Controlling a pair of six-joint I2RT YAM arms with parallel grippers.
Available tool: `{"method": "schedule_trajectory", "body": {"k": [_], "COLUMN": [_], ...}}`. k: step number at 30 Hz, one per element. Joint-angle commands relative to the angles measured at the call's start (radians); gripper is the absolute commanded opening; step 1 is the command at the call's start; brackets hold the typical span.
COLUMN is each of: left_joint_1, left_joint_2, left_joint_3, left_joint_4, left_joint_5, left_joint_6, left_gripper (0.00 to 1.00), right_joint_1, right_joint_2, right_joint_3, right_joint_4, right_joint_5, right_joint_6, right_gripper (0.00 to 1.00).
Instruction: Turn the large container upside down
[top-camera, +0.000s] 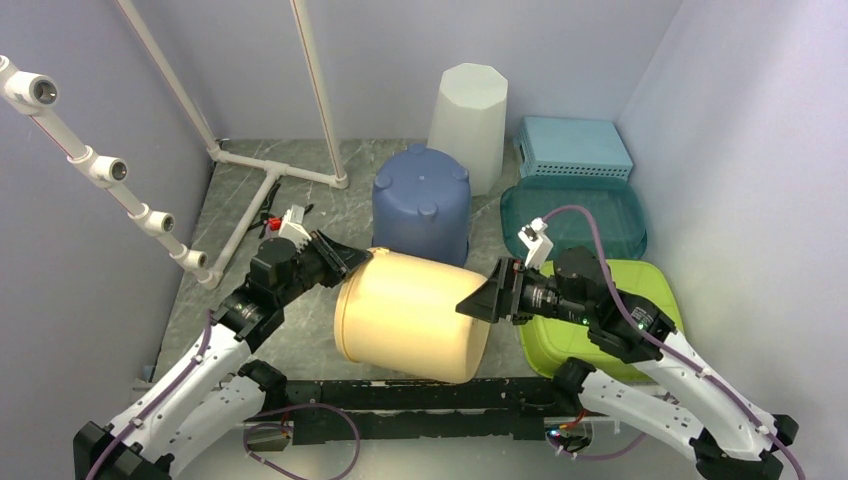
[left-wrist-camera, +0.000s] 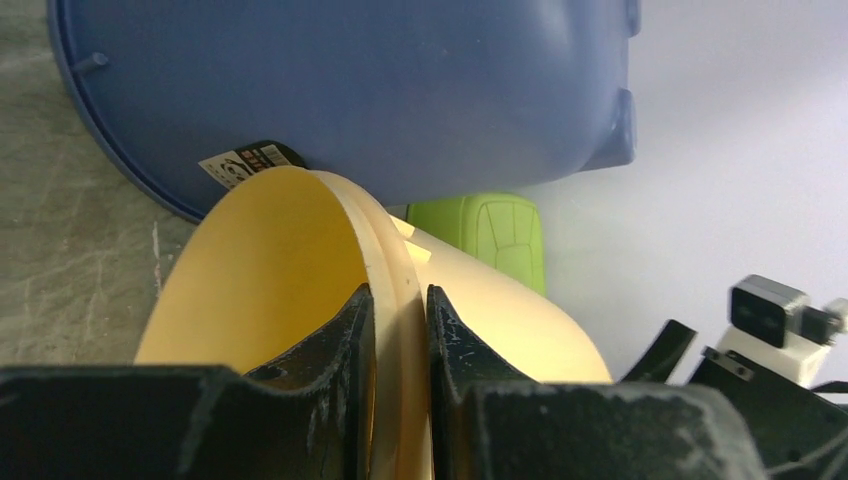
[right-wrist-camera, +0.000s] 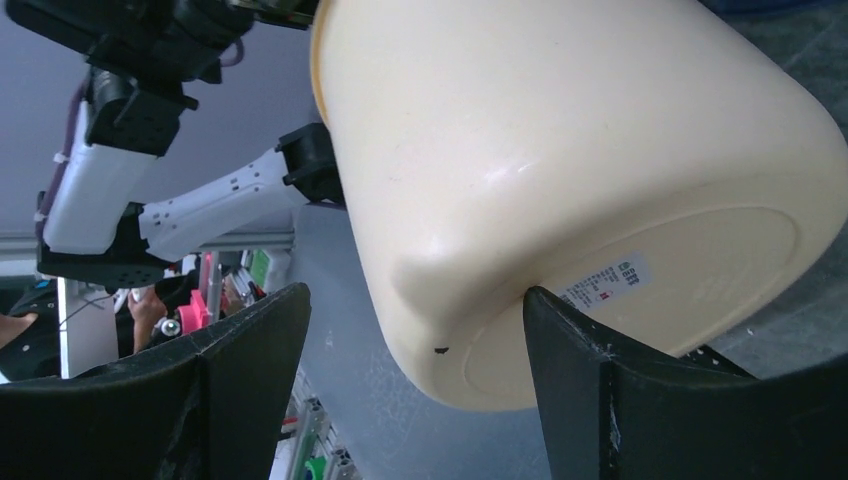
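The large pale yellow container (top-camera: 412, 315) is held on its side above the table, its open mouth to the left and its base to the right. My left gripper (top-camera: 350, 262) is shut on its rim (left-wrist-camera: 398, 300), one finger inside and one outside. My right gripper (top-camera: 480, 300) is open at the base (right-wrist-camera: 640, 270); one fingertip (right-wrist-camera: 545, 310) touches the base near its label, the other stands free to the left.
An upturned blue tub (top-camera: 424, 202) stands just behind the yellow container. A white bin (top-camera: 468, 110), a light blue box (top-camera: 572, 146), a teal tray (top-camera: 575, 215) and a green tray (top-camera: 585, 335) lie behind and to the right. A white pipe frame (top-camera: 240, 150) stands at left.
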Motion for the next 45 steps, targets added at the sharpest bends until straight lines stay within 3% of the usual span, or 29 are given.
{"method": "schedule_trajectory", "body": {"k": [1,11,24,27,33,40,45], "left_joint_1": [-0.052,-0.053,-0.046,-0.034,-0.001,0.024,0.048], "left_joint_2": [0.018,0.044,0.065,0.058,0.057,0.076,0.051], "left_joint_3": [0.002,0.034,-0.006,0.013,0.118,0.281,0.413], "left_joint_4": [-0.059,-0.131,-0.183,-0.233,-0.378,-0.595,-0.782], "left_joint_5": [0.135,-0.010,-0.213,-0.236,-0.252,-0.283,-0.362], "left_joint_6": [0.045,0.134,0.132,0.149,0.238,0.316,0.350], "left_gripper": [0.03,0.03,0.03,0.03,0.06,0.41,0.72], "right_joint_1": [0.010,0.068,0.356,0.375,0.446,0.629,0.790], "right_joint_2": [0.064,0.204,0.523,0.531,0.480,0.451,0.463], "right_joint_3": [0.123,0.214,0.313,0.344,0.391,0.248,0.108], "right_joint_4": [0.508,0.513,0.408,0.350,0.244,0.319,0.409], "right_joint_5": [-0.106,-0.094,0.152,0.203,0.308,0.362,0.560], "right_joint_6": [-0.006,-0.047,-0.174,-0.258,-0.584,-0.999,-1.240], "right_gripper": [0.80,0.79,0.81,0.84,0.98,1.00,1.00]}}
